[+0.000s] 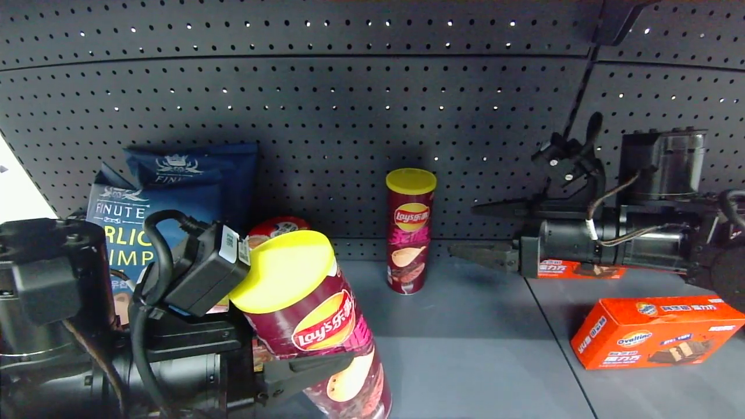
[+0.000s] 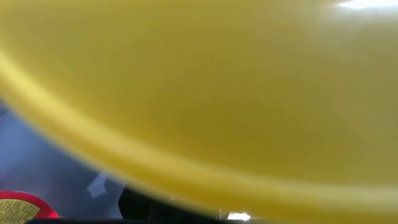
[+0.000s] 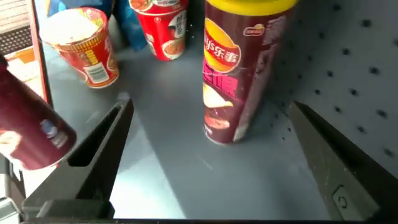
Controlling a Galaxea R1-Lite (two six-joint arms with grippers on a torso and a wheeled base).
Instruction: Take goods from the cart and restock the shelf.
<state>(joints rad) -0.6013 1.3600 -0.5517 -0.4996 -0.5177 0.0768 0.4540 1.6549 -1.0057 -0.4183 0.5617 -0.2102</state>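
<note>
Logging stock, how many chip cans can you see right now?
2: a tilted can in the left hand, an upright can on the shelf by the pegboard. Others may be hidden.

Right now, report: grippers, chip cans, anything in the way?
Left gripper shut on tilted can. Right gripper open, aimed at standing can. Orange boxes lie alongside.

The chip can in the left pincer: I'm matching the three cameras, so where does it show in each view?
Head view: held chip can, tilted, low left of centre, in the left pincer.
Left wrist view: its yellow lid, very close.
Right wrist view: its dark red body, across from the upright can, away from the pegboard.
Shared landmark: that upright can, at the back in the head view.
</note>
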